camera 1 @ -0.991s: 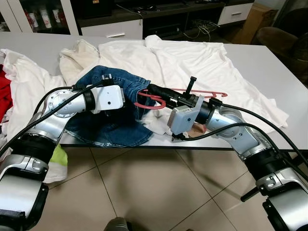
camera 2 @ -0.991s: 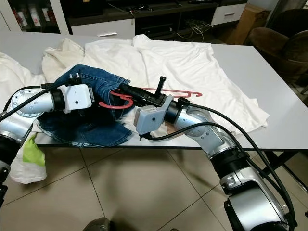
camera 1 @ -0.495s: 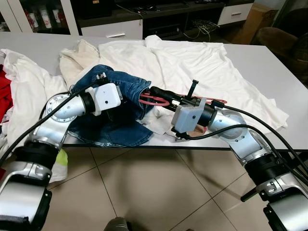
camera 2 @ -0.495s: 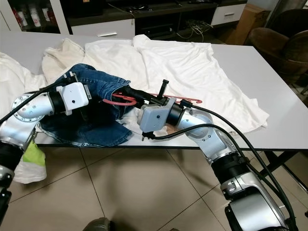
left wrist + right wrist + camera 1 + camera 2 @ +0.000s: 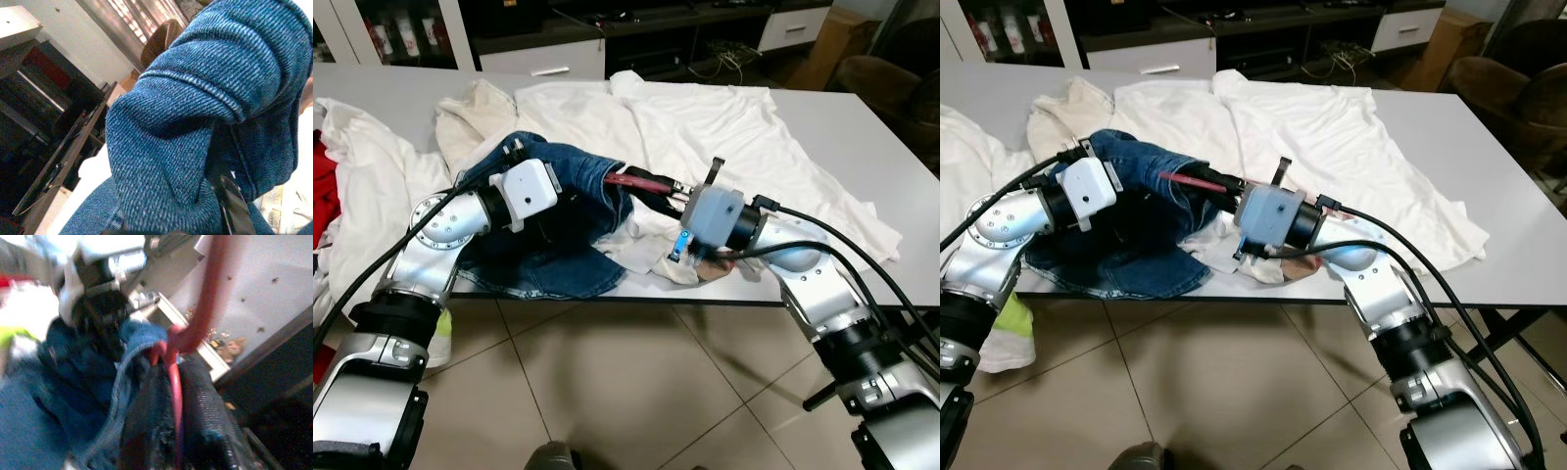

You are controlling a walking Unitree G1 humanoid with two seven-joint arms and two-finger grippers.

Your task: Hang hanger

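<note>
Right gripper (image 5: pixel 171 431) clamped on the red hanger (image 5: pixel 641 183), pushing its far end into the jeans (image 5: pixel 558 176), these bunched and lifted just ahead by the left gripper (image 5: pixel 230 205), apparently pinching denim to keep an opening.

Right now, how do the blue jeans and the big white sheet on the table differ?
The blue jeans are dark denim, bunched into a raised heap near the table's front edge; the white sheet is pale thin cloth spread flatter and wider across the table. The jeans are held up by the left gripper, and the right gripper pushes a red hanger into them; no gripper holds the sheet. Both are creased fabric on the same table.
</note>
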